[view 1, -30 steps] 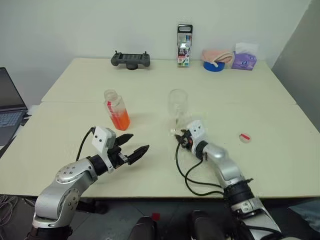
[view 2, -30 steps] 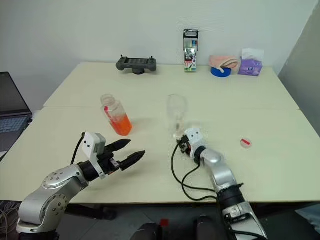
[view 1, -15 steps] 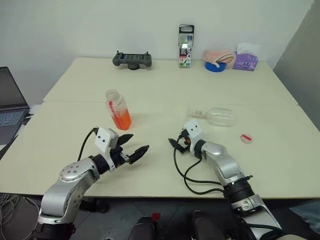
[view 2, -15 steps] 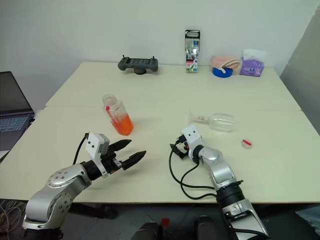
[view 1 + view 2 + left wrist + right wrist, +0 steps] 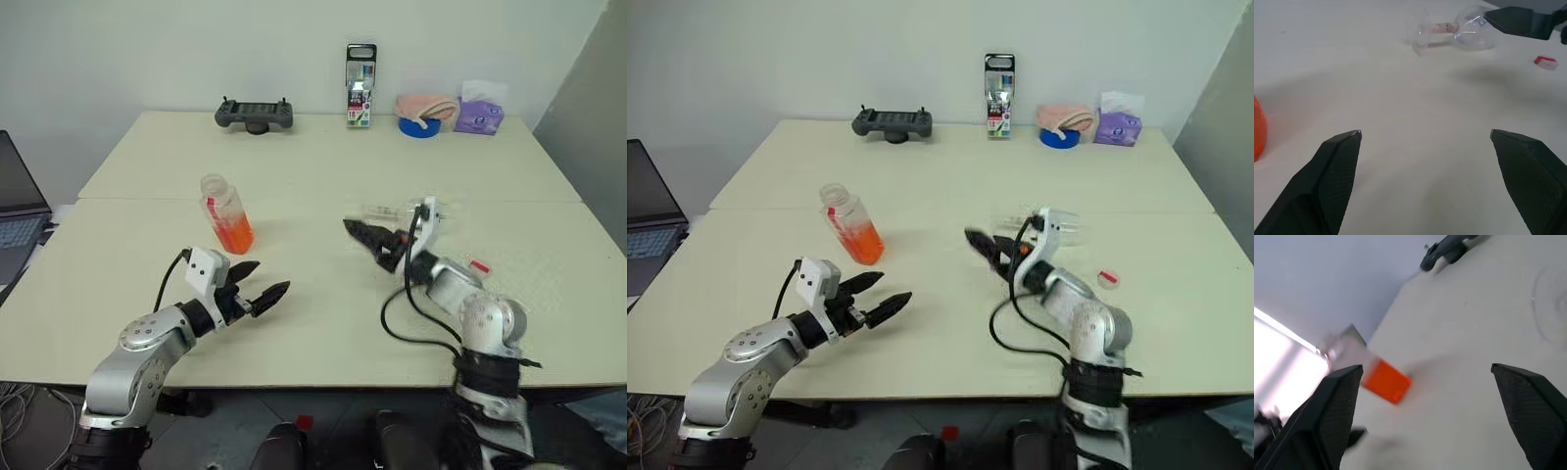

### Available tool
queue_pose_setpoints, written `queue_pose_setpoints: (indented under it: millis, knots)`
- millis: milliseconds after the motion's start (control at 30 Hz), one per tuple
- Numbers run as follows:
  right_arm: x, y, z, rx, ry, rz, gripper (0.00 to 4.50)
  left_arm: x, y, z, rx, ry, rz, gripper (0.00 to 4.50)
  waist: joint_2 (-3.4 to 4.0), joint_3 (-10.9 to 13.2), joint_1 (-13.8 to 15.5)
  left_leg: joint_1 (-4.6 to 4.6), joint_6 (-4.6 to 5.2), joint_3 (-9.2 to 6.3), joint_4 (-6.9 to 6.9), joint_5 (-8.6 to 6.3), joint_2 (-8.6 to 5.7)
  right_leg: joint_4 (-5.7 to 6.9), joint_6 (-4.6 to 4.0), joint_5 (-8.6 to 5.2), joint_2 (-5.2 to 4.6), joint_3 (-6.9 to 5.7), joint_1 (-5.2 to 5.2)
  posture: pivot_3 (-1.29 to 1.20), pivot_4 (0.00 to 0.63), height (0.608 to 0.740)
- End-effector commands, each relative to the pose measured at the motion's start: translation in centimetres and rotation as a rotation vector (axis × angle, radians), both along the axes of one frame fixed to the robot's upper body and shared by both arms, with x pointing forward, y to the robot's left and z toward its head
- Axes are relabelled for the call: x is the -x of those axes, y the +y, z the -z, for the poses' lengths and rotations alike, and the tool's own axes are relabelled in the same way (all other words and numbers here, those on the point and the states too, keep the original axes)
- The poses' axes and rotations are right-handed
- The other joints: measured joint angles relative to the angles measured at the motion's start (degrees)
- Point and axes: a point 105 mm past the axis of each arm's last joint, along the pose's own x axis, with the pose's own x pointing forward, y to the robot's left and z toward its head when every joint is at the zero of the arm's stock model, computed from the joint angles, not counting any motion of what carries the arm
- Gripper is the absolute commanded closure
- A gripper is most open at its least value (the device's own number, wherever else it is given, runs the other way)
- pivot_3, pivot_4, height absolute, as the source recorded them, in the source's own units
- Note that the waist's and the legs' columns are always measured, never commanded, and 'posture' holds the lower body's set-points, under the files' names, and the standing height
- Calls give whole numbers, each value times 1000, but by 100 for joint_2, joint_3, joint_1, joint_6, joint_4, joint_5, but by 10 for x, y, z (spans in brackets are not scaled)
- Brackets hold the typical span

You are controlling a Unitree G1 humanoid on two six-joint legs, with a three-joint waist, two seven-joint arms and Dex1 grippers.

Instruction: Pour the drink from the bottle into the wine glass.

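Note:
The bottle stands uncapped on the table's left half, with the orange drink filling its lower part. The wine glass lies on its side on the table, foot toward the bottle. My right gripper hovers open above the table just in front of the fallen glass, pointing left and holding nothing. My left gripper is open and empty, low over the table, nearer me than the bottle. The bottle's red-and-white cap lies on the table to the right.
Along the far edge sit a black game controller, an upright card pack, a blue tape roll under a pink cloth, and a purple tissue pack. A laptop stands off the left side.
The wine glass, upright a second ago with my right gripper at its foot, tipped over and lies on its side. My right gripper opened, rolled and rose. The left gripper stayed put.

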Motion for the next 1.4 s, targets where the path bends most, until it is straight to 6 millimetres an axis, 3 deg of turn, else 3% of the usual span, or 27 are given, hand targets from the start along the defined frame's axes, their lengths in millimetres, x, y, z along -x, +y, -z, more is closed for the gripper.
queue_pose_setpoints:
  millis: [33, 200, 367, 467, 733, 867, 967, 1300, 1400]
  knots:
    - [-14, 16, 3, -246, 167, 48, 21, 1, -2, -7, -10, -37, 12, 0, 2, 5, 23, -5, -2, 0, 0, -1, -5, -2, -4, 0, -5, 0, -2, 0, 150, 740]
    - [-42, 16, 27, -368, 384, 211, 21, -2, 5, -13, -24, -55, -6, 0, 12, 11, -63, -12, -3, 37, -1, -2, -11, 1, -25, 14, -17, 23, -22, 0, 150, 740]
    - [-61, 21, 22, -477, 412, 242, 21, -2, 11, -13, -27, -51, -39, 0, 14, 12, -120, 7, 0, 29, 4, -1, -2, 1, -22, 13, 31, 19, -3, 0, 150, 740]
    - [-68, 34, 9, -516, 395, 216, 21, 2, 11, -13, -30, -46, -36, 0, 17, 14, -163, 10, 0, 26, 3, -1, 22, 5, -32, 17, 62, 16, -5, 0, 150, 740]
    - [-87, 47, 16, -486, 397, 331, 21, -1, 16, -20, -54, -52, -40, 0, 32, 27, -182, 3, 1, 27, -3, -1, 35, 10, -39, 18, 80, 19, -21, 0, 150, 740]
    - [-93, 39, 28, -436, 413, 426, 21, -3, 15, -27, -60, -65, -40, 0, 33, 29, -183, 1, 1, 29, -3, -1, 35, 9, -40, 18, 80, 20, -23, 0, 150, 740]
    - [-95, 38, 31, -392, 405, 456, 627, 1, 15, -24, -66, -50, -40, 0, 32, 29, -188, 2, 1, 30, -3, -1, 35, 9, -40, 18, 80, 23, -23, 0, 150, 740]
    - [-95, 33, 32, -225, 354, 528, 4042, 9, 16, -19, -68, -37, -54, 0, 36, 32, -165, 3, 1, 23, -3, -1, 34, 10, -50, 18, 78, 19, -21, 0, 150, 740]
    - [-95, 40, 24, -160, 282, 498, 4349, 9, 17, -18, -67, -38, -58, 0, 37, 33, -150, 0, 1, 21, -3, -1, 32, 6, -54, 15, 76, 16, -19, 0, 150, 740]
